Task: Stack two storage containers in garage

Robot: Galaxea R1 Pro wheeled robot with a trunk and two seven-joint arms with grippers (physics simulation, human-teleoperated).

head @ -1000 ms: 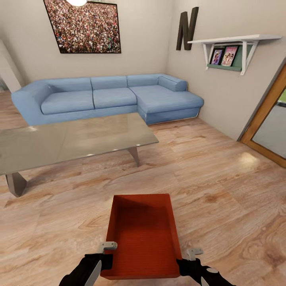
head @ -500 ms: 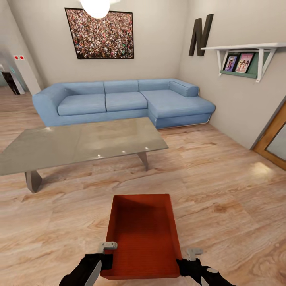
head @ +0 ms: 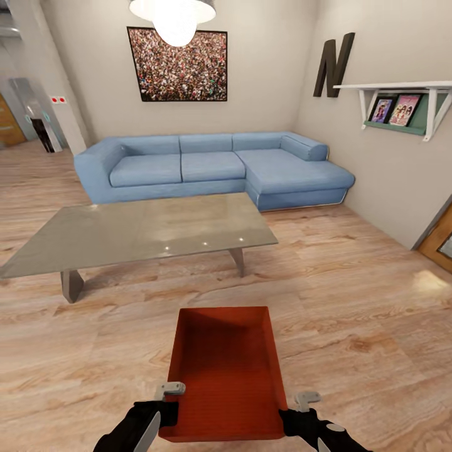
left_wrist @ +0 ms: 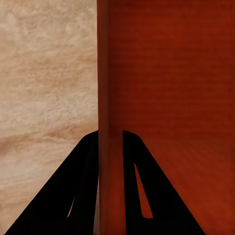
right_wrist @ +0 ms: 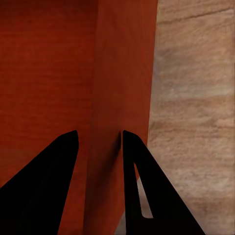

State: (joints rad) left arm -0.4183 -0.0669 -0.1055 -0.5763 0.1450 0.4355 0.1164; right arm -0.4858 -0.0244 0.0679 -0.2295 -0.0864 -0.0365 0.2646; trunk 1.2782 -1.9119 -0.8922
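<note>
The container sits between both claws, coffee table ahead, sofa beyond.

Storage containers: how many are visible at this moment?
1: a red-orange storage container, held between the left gripper and right gripper over the wood floor. The second may be out of frame.

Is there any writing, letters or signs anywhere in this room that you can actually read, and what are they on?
"N": a big dark letter mounted on the right-hand wall, to the left of the white shelf.
The two framed pictures on that shelf: too small to read.
The small white sign with red dots on the far left wall: too blurred to read.
The large wall picture shows no words.
</note>
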